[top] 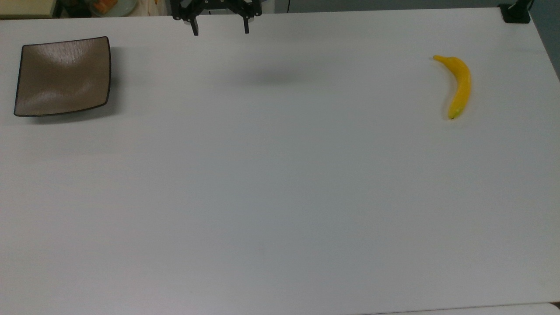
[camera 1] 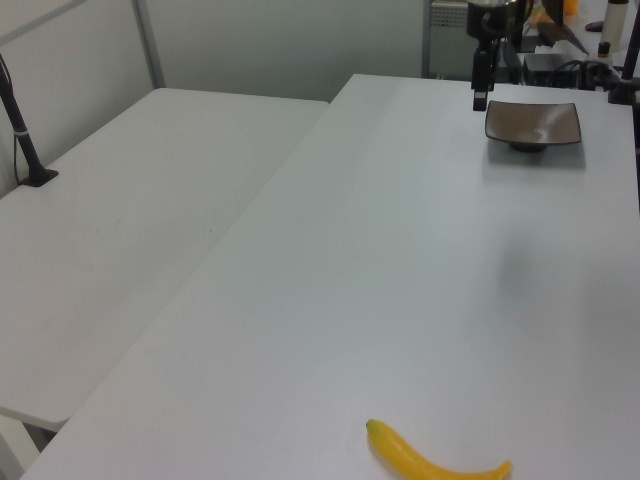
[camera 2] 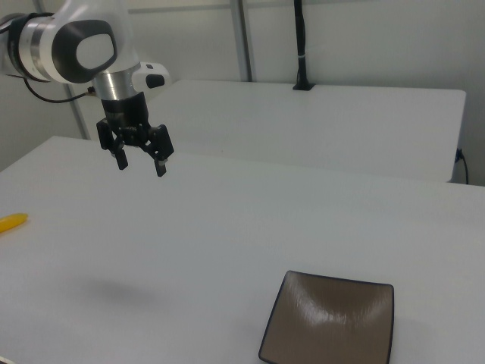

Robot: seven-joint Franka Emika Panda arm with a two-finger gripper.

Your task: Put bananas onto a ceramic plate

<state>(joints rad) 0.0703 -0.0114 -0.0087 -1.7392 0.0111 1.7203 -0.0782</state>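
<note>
In the left view the banana [camera 1: 436, 459] is lying nearest the camera, flat on the white table [camera 1: 400, 260] with its curve resting on the surface, so it is sitting steady and one side is facing up, which should suit a grasp from above. In the top view it is lying near the top view's right edge, greenish tip toward the bottom of the picture, with bare table all around it. Farther back, the gripper [camera 2: 141, 163] is hanging well above the table, fingers spread apart and holding nothing, pointing straight down; a soft shadow is falling on the table beneath it, which suggests it is waiting high up rather than working at the surface. It is standing between the two objects in the top view, somewhat nearer the plate's side. Farthest off in the left view, the square brown plate [camera 1: 533, 122] is sitting empty near the table's far end, well apart from the banana, its upturned corners making a shallow hollow that should keep the fruit from rolling off once it is placed there. By my reading, the task is not yet begun: the arm needs to be travelling to the banana first.
</note>
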